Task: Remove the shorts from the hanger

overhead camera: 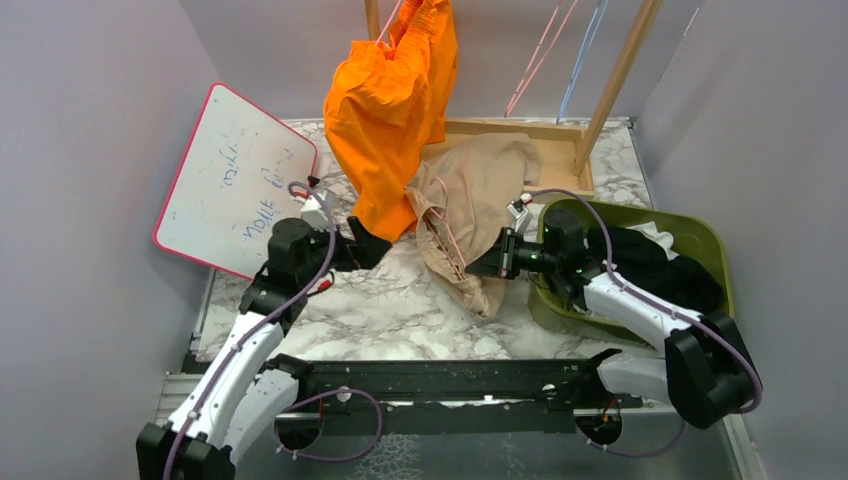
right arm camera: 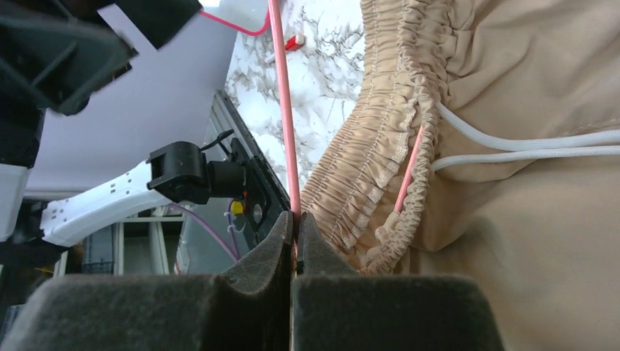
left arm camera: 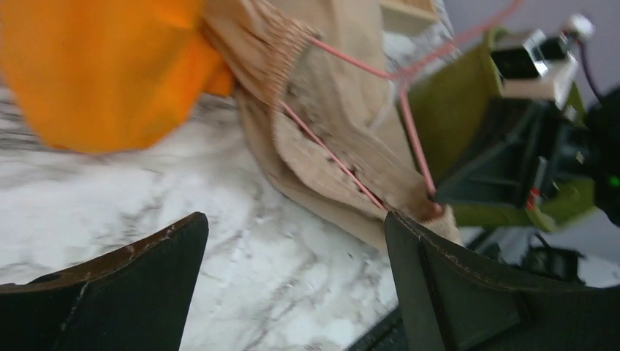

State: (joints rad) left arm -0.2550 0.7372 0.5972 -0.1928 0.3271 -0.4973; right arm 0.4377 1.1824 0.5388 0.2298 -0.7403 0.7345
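Tan shorts (overhead camera: 475, 195) lie crumpled on the marble table, their gathered waist still threaded on a thin pink hanger (overhead camera: 448, 232). My right gripper (overhead camera: 472, 270) is shut on the hanger's wire, which the right wrist view shows pinched between the tips (right arm camera: 295, 219) beside the tan waistband (right arm camera: 365, 183). My left gripper (overhead camera: 378, 247) stands open just left of the tan shorts, under the hem of the orange shorts (overhead camera: 390, 110) that hang from the rack. In the left wrist view, only bare marble lies between its fingers (left arm camera: 294, 219), with the tan shorts (left arm camera: 329, 131) and the hanger (left arm camera: 409, 124) ahead.
A green bin (overhead camera: 700, 232) at the right holds black shorts (overhead camera: 660, 265) and white shorts (overhead camera: 655, 232). A pink-edged whiteboard (overhead camera: 235, 180) leans at the left. The wooden rack's base (overhead camera: 555, 135) sits at the back, with pink and blue hangers (overhead camera: 545, 50) above it.
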